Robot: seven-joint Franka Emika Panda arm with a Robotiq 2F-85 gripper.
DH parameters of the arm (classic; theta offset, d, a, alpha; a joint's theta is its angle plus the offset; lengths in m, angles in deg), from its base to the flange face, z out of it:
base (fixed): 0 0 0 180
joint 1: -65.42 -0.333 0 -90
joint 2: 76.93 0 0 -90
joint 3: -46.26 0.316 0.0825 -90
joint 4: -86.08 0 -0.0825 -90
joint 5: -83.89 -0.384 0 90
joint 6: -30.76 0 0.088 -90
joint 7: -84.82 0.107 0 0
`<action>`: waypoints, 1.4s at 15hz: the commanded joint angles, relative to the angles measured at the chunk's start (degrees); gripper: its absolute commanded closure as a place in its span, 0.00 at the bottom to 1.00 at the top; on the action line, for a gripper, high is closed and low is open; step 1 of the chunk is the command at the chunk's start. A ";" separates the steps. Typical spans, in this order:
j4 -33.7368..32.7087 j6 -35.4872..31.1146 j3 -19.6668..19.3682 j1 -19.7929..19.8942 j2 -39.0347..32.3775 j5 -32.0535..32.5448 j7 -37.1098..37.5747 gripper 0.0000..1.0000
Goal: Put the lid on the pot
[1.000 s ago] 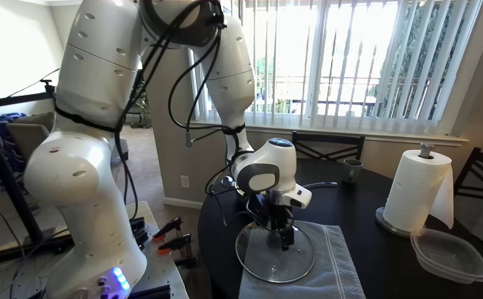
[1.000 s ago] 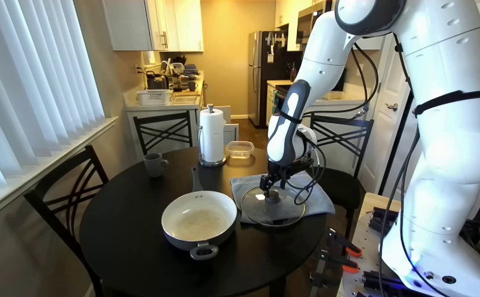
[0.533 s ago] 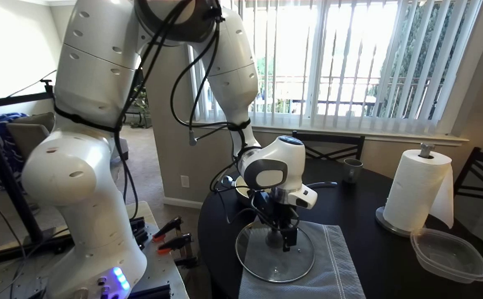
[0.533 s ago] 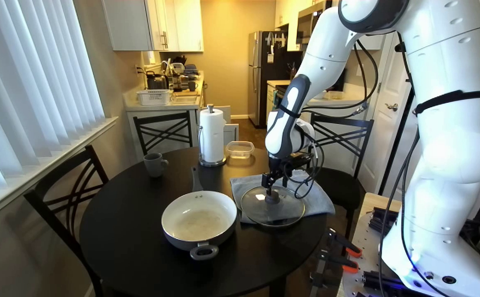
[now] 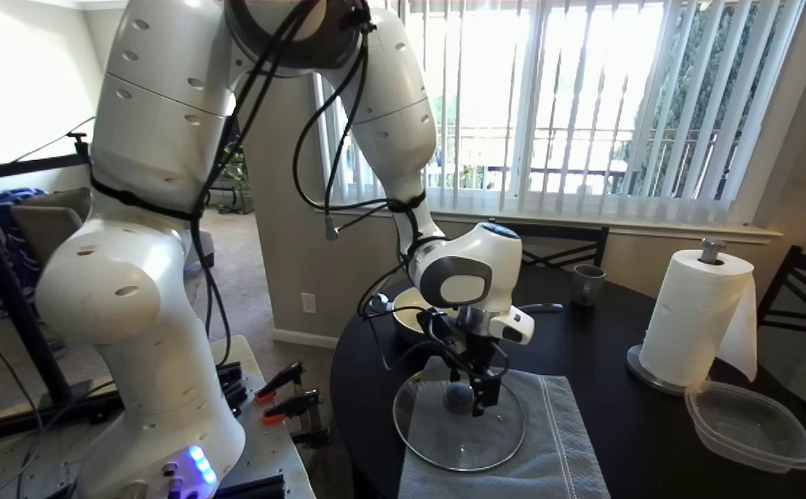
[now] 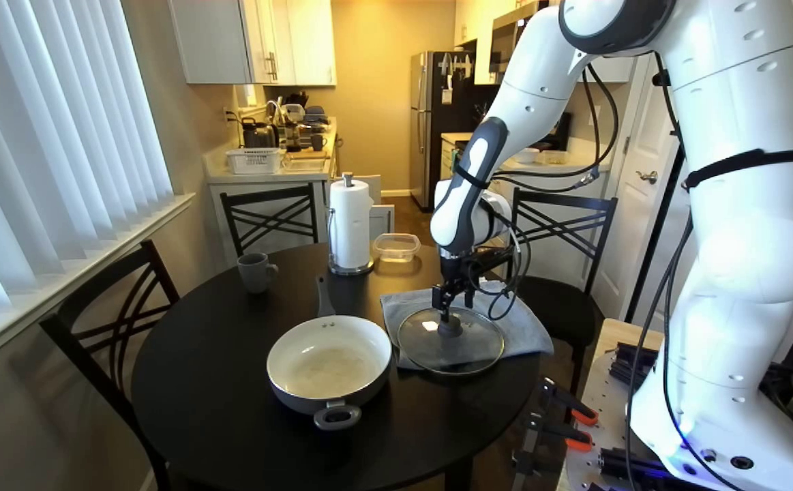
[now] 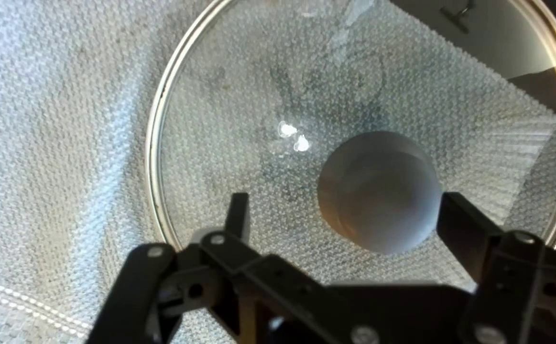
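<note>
1. Well, the gripper (image 7: 347, 212) has its fingers (image 7: 466, 229) spread w/ nothing grasped; looks to me like it's lining up for the knob (image 7: 380, 191) of the lid (image 6: 464, 349).
2. Knob isn't centred: in the wrist view it's right by the finger on that view's right (touching or not, can't tell), the other finger well apart. I'd nudge across until it sits midway, get the tips low on its sides, then squeeze gently b/c a rounded knob may slip.
3. The lid lies flat, mostly on the grey cloth (image 6: 527, 331), so lift straight up & keep it level.
4. The pot (image 6: 328, 361) stands uncovered on the tabletop (image 6: 198, 354) just beside the lid; carry should be short.
5. Vs. ½ sec ago: the arm (image 5: 399, 125) has swung over a bit & more of the pot's inside shows past it in an exterior view; lid & pot haven't moved.
</note>
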 commanded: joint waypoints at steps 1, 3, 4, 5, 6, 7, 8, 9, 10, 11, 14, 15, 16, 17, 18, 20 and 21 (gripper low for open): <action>-1.50 3.22 0.76 0.53 -0.47 -0.22 -3.45 0.00; -1.91 2.97 0.98 0.45 -1.45 -0.26 -4.14 0.00; -2.06 2.83 1.08 0.48 -1.90 -0.30 -4.35 0.00; -2.04 2.64 1.33 0.51 -2.38 -0.40 -4.59 0.00; -2.09 2.52 1.39 0.47 -2.77 -0.31 -4.71 0.00; -2.10 2.54 1.40 0.38 -2.99 -0.14 -4.74 0.00; -2.08 2.32 1.44 0.26 -3.24 -0.02 -4.65 0.00; -1.82 2.02 1.54 0.03 -3.29 0.12 -4.53 0.00; -1.79 1.92 1.55 -0.23 -3.35 0.37 -4.37 0.00; -1.68 1.85 1.65 -0.54 -3.34 0.59 -4.20 0.00; -1.68 1.67 1.83 -1.59 -3.47 1.22 -3.67 0.00; -1.77 1.69 1.89 -1.88 -3.56 1.32 -3.58 0.00; -1.90 1.76 1.79 -2.21 -3.70 1.45 -3.40 0.00; -2.03 1.73 1.56 -2.48 -3.87 1.63 -3.21 0.00; -1.82 1.56 1.54 -2.67 -3.82 1.60 -3.10 0.00; -1.60 0.88 1.13 -3.04 -3.90 1.77 -2.51 0.00; -1.53 0.56 0.99 -3.09 -3.96 1.80 -2.37 0.00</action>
